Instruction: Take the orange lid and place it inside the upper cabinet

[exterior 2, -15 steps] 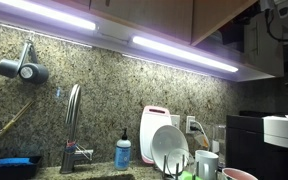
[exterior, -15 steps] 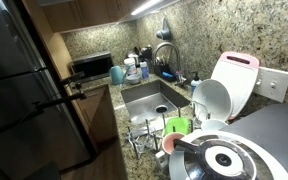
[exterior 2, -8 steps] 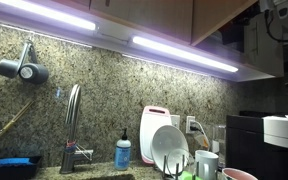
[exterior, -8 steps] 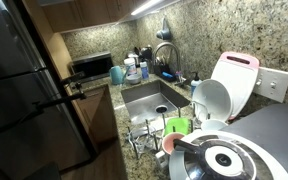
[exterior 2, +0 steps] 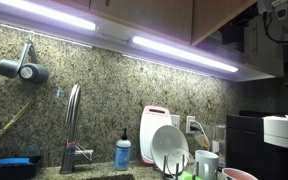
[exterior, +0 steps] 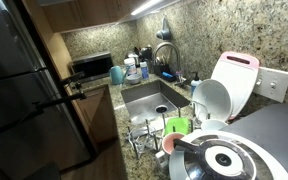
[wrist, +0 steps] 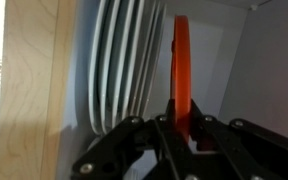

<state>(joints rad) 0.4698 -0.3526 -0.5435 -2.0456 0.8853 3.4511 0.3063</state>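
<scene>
In the wrist view the black two-fingered gripper (wrist: 181, 135) is clamped on the near rim of the orange lid (wrist: 182, 70) — a thin, round disc of red-orange plastic, seen edge-on and held level, reaching from the jaws at 6 o'clock toward 12 o'clock; the lid is already inside the upper cabinet (exterior 2: 164, 12), the brown wooden wall-mounted unit with a bright light strip (exterior 2: 184, 52) along its underside. At the lid's 9 o'clock a stack of white round plates (wrist: 119, 70) lies flat, near it but apart, with the pale wooden bottom edge of the cabinet beyond them; at its 3 o'clock lies the cabinet's plain white wall (wrist: 269, 70). The step in hand, as I judge it, is the set-down; done well, it means lowering the lid onto the stack of plates (at 9 o'clock in the wrist view), and keeping it level so it lies flat on them; the jaws should part only slowly, and the withdrawal should run straight back toward 6 o'clock — a sideways drift could knock the plates.
</scene>
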